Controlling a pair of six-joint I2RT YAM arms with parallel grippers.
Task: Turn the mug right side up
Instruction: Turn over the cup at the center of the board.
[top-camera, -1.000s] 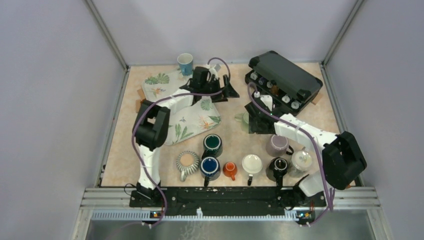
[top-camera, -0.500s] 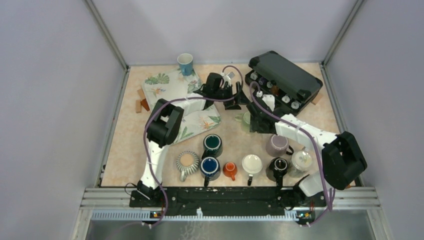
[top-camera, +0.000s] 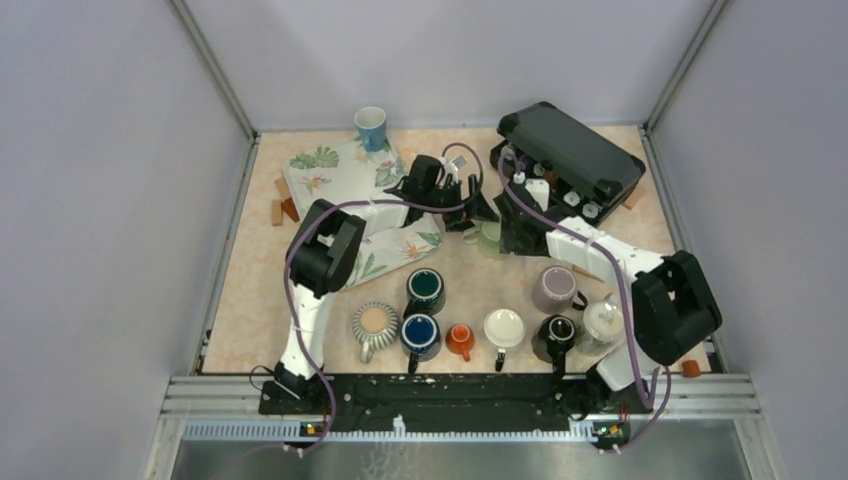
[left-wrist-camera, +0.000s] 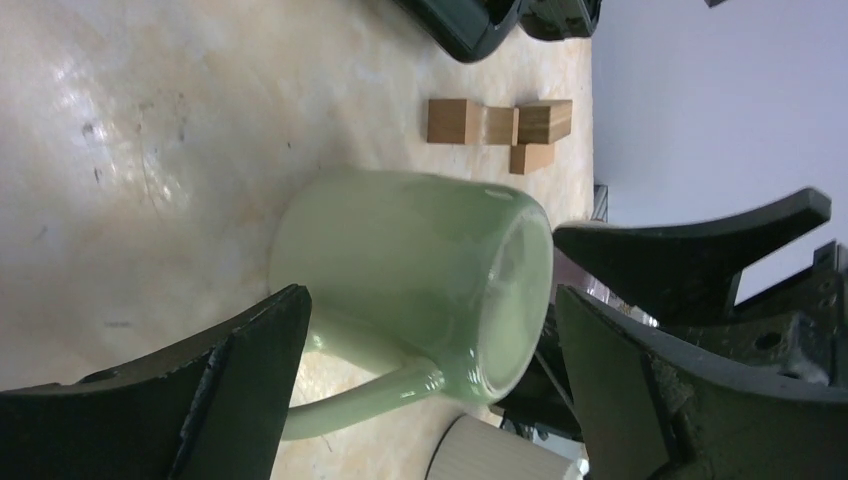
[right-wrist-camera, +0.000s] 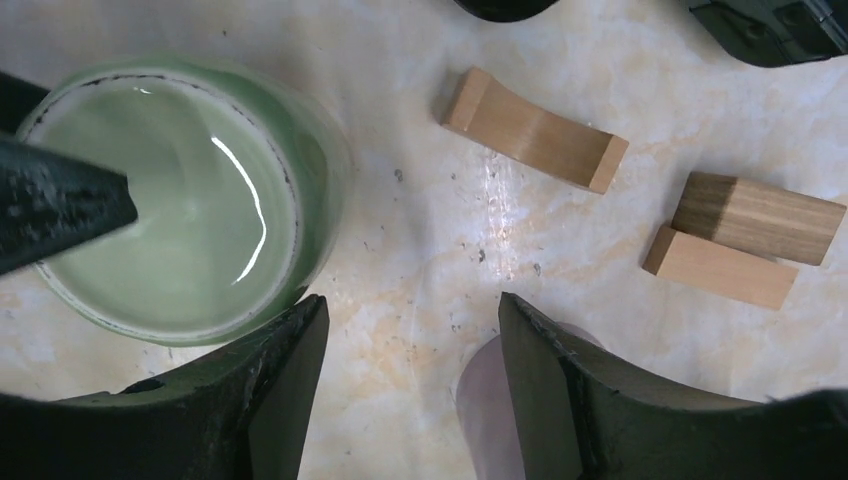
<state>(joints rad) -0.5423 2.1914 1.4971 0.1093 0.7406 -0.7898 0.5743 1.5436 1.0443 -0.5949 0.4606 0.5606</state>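
The pale green mug (top-camera: 489, 235) stands upside down on the table, base up, in the middle behind the row of cups. In the left wrist view the mug (left-wrist-camera: 400, 260) sits between my left gripper's (left-wrist-camera: 430, 385) open jaws, one finger low by the rim and handle, the other past the base, and neither touches it. From above, my left gripper (top-camera: 478, 208) hangs just behind the mug. My right gripper (right-wrist-camera: 410, 390) is open over bare table right beside the mug (right-wrist-camera: 170, 240), with nothing held. One left finger crosses the mug's base in the right wrist view.
A black case (top-camera: 570, 150) lies open at the back right, and a floral cloth (top-camera: 345, 170) and a blue cup (top-camera: 370, 125) at the back left. Several cups line the front, among them a lilac one (top-camera: 553, 290). Wooden blocks (right-wrist-camera: 535, 130) lie beside the mug.
My left arm has moved a little toward the front and down, closer to the green mug. The right gripper has shifted slightly toward the back beside the mug.
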